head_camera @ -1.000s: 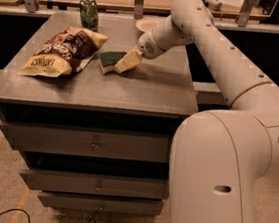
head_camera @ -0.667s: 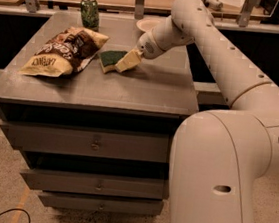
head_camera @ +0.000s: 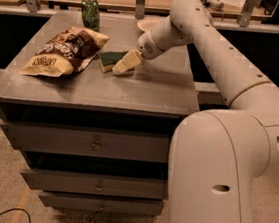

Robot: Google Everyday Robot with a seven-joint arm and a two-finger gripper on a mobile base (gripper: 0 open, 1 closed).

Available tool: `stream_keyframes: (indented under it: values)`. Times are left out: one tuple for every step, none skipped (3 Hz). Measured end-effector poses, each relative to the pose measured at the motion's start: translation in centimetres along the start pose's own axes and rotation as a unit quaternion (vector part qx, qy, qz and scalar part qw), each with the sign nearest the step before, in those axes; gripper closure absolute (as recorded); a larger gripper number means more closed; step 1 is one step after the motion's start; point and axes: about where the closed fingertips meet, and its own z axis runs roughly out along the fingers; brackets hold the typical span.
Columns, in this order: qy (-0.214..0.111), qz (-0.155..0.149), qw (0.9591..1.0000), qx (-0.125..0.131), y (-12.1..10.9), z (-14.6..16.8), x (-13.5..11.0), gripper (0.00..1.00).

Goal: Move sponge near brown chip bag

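Note:
The sponge [head_camera: 109, 59], dark green on top with pale yellow foam below, lies on the grey table top [head_camera: 147, 87], just right of the brown chip bag [head_camera: 66, 51]. The bag lies flat at the left of the table, dark brown in the middle with pale yellow ends. My gripper [head_camera: 126, 63] reaches down from the white arm and rests against the sponge's right side, low over the table.
A green can [head_camera: 90, 12] stands at the table's far edge behind the bag. A pale bowl [head_camera: 148, 24] sits at the back, partly behind my arm. The table is a drawer cabinet [head_camera: 93, 143]. My large white arm body fills the right foreground.

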Motion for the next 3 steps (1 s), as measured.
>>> stream_keyframes:
  values:
    - [0.016, -0.046, 0.9988, 0.009, 1.5, 2.7, -2.1, 0.0]
    - [0.026, -0.073, 0.9965, 0.031, 1.9, 3.2, -3.2, 0.0]
    - [0.02, -0.111, 0.9907, 0.076, 1.5, -0.2, -4.8, 0.0]
